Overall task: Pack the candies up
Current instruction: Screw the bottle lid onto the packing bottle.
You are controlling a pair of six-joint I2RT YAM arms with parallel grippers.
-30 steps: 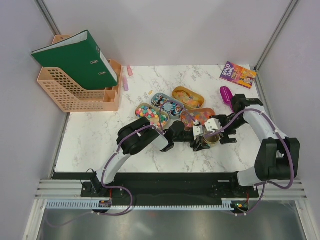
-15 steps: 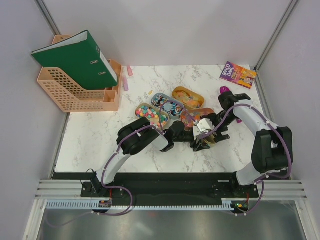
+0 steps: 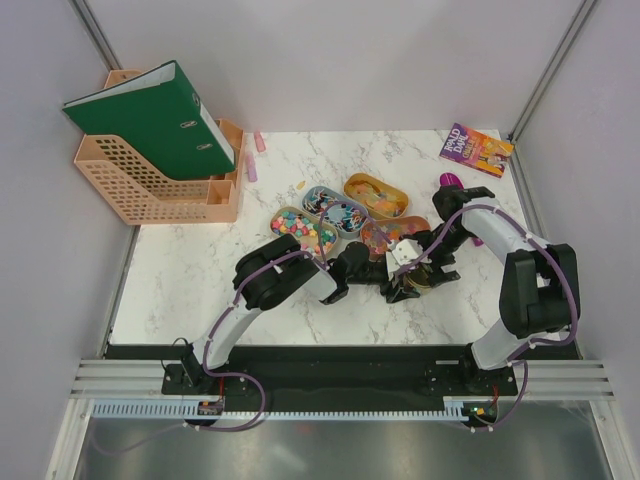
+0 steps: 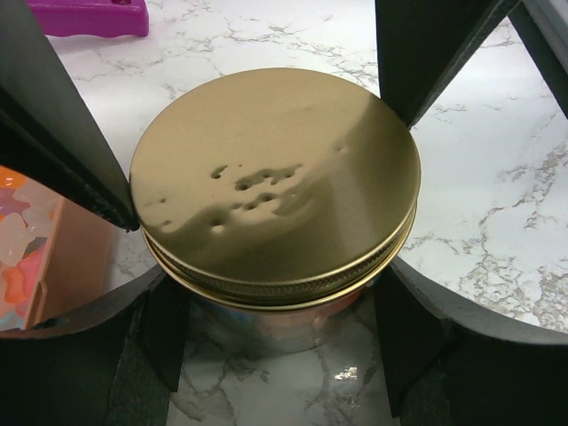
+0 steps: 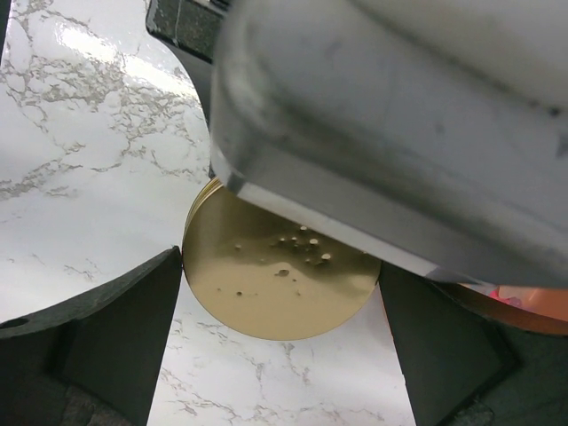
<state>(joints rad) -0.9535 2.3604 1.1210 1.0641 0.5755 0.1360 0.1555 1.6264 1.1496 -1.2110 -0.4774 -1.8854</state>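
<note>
1. The left claw (image 3: 407, 285) pinches the gold-lidded jar (image 4: 275, 186) around its body, below the lid; the jar stands on the marble tabletop (image 3: 190, 285).
2. The right claw (image 5: 280, 297) hovers above that lid, spread wide.
3. Just beyond, the candies (image 3: 303, 230) lie in four oval trays (image 3: 352, 182).
4. Farther back are a magenta scoop (image 3: 449, 181), a book (image 3: 476, 149) and a green binder (image 3: 150, 115).
</note>
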